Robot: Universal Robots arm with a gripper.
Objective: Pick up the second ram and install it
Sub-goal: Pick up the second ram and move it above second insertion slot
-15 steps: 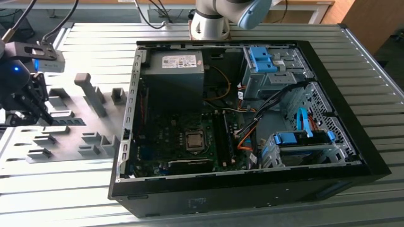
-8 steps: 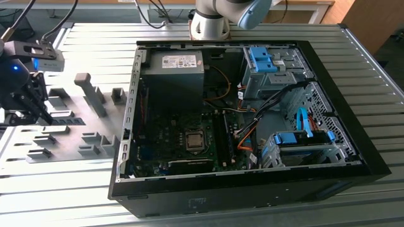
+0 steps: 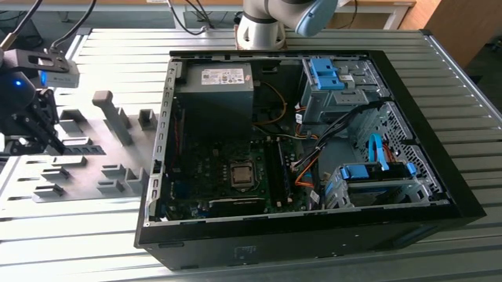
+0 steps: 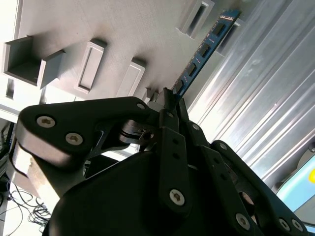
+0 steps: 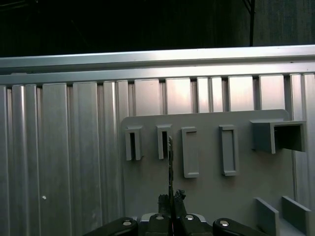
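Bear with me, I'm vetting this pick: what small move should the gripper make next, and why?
Probably draw straight back from the gray holder plate. The gripper is shut on the second ram, but its far end sits close to the holder slots, and I cannot tell whether it is clear of them.

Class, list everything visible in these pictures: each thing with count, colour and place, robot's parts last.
table: one, silver, under everything.
computer case: one, black, open, exterior view's centre and right.
holder plate: one, gray with raised blocks, exterior view's left of the case.
cables: several, orange and black, inside the case.
second ram: one, dark blue-green strip, in the gripper by the plate's slots.
arm base: one, silver-gray, beyond the case.
gripper: one, black, shut on the second ram.
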